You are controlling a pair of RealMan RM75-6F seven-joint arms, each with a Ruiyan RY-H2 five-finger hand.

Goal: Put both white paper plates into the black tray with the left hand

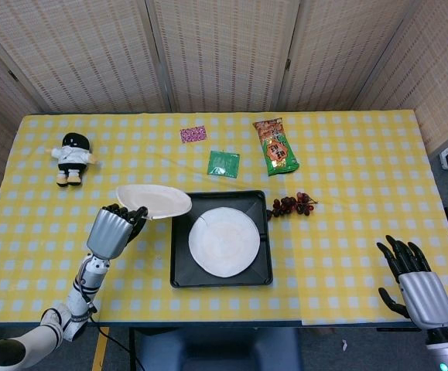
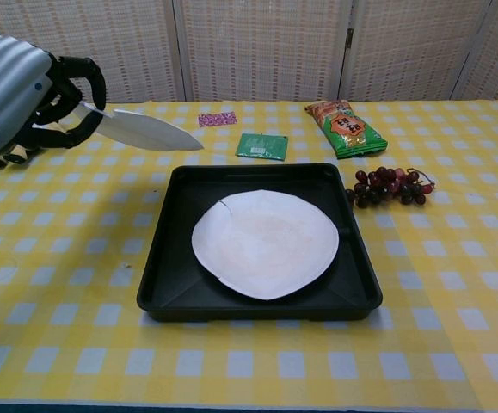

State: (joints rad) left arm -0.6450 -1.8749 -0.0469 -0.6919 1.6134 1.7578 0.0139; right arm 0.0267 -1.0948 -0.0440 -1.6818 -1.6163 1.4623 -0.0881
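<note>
Holding the second plate up by its edge, the left hand sits at the black tray's nine o'clock, ready to drop it on the first plate. The right hand waits open-fingered, empty.

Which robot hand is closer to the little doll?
The left hand. It is just below the doll, on the same side of the table, holding a white paper plate. The right hand is far off at the opposite corner, open.
</note>
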